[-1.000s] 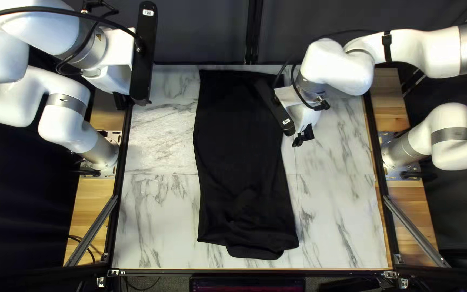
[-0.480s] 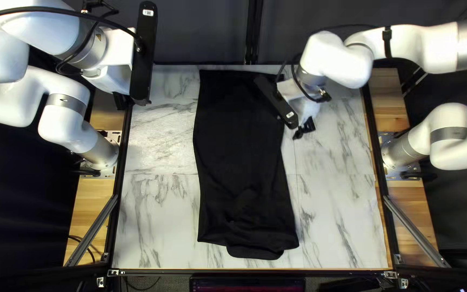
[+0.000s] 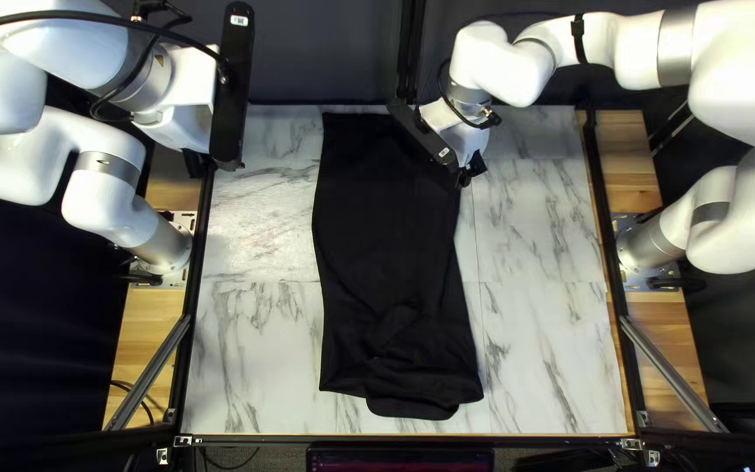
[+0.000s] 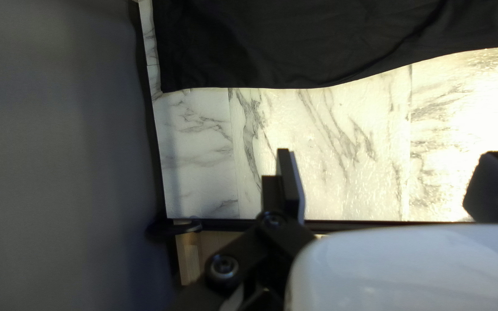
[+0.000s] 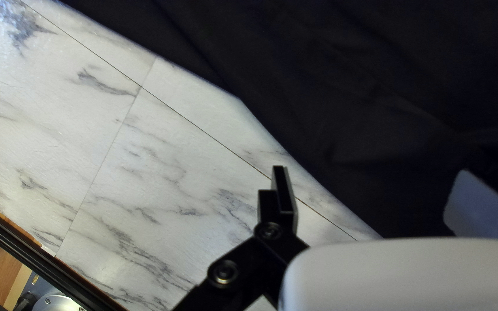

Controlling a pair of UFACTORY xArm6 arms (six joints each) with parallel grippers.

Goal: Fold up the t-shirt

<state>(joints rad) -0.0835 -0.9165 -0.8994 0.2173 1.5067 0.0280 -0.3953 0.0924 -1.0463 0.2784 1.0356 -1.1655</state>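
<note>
Right jaws (image 3: 465,180) moved toward table's far edge (image 3: 530,108) | spread: right wrist view only

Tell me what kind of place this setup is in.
Probably a robotics lab or test station: two white robot arms are mounted at either side of a marble-patterned table, a metal-framed rig surrounds it, and a dark curtain hangs behind, with a black T-shirt laid out.

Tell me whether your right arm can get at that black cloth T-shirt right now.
Probably yes: my right arm's jaws stand open, one over the black cloth T-shirt, the other over the marble-patterned tabletop beside its edge. I see nothing in between.
</note>
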